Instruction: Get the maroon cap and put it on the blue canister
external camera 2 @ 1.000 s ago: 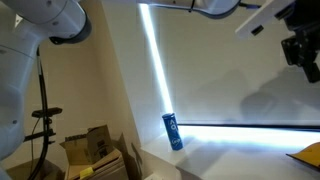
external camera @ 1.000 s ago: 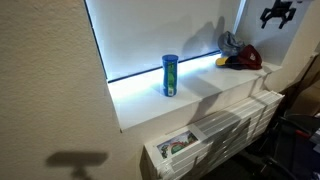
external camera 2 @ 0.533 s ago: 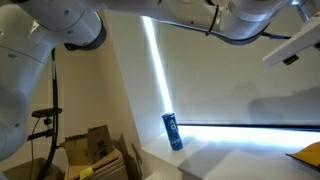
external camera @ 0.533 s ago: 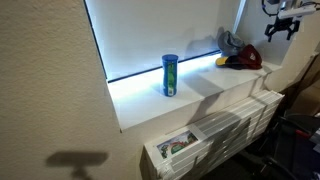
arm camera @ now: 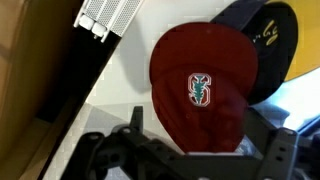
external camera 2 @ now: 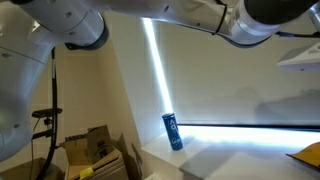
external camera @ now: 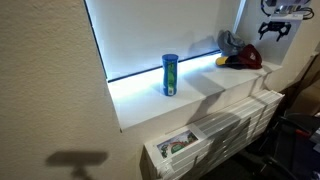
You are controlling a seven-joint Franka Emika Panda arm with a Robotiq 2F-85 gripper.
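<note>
The maroon cap (arm camera: 205,85) fills the wrist view, with a white and green emblem on its crown, lying on the white ledge. In an exterior view it lies at the far right of the ledge (external camera: 249,57). My gripper (arm camera: 205,140) hangs open above it, fingers on either side of the crown, holding nothing; it shows high above the caps in an exterior view (external camera: 275,27). The blue canister (external camera: 170,75) stands upright mid-ledge, well to the left of the caps, and also shows in the other exterior view (external camera 2: 172,131).
A dark cap with a yellow brim (arm camera: 268,45) lies against the maroon cap. A grey cap (external camera: 230,43) sits behind them. A white radiator (external camera: 225,130) is under the ledge (external camera: 150,105). A vent grille (arm camera: 108,14) is nearby. Cardboard boxes (external camera 2: 95,148) stand below.
My gripper has moved a little lower, toward the caps at the ledge's right end. In one exterior view it has gone out of frame to the right. The caps and canister have not moved.
</note>
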